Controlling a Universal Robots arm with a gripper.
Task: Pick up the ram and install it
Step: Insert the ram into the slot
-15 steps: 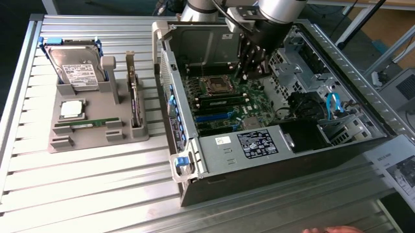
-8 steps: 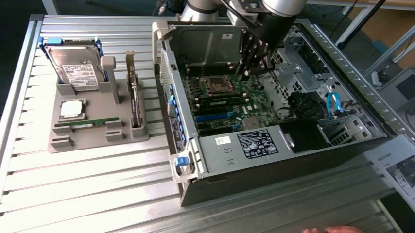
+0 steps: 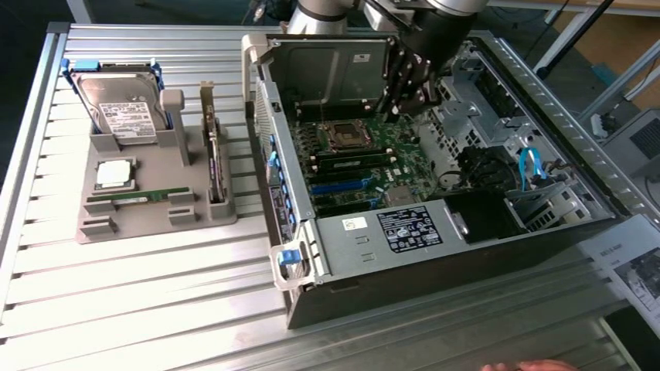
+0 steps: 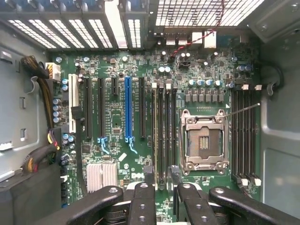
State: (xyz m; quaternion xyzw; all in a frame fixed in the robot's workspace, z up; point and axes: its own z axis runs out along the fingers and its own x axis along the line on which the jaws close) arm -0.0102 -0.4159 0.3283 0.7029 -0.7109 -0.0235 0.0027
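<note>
The ram (image 3: 139, 196) is a thin green stick standing on its long edge in the grey holder (image 3: 154, 224) at the exterior view's left, outside the computer case. My gripper (image 3: 404, 108) hangs inside the open case (image 3: 433, 255), over the motherboard's (image 3: 356, 166) far part and well away from the ram. In the wrist view the gripper (image 4: 161, 180) looks straight down at the board, with its two black fingertips (image 4: 146, 185) standing apart and nothing between them. Below the gap run long black memory slots (image 4: 165, 136), beside the open processor socket (image 4: 204, 143).
The holder also carries a hard drive (image 3: 119, 104), a square silver processor chip (image 3: 113, 174) and an upright expansion card (image 3: 213, 158). Another set of memory slots (image 4: 246, 136) lies past the socket. Case walls surround the board. A person's hand (image 3: 526, 365) shows at the front edge.
</note>
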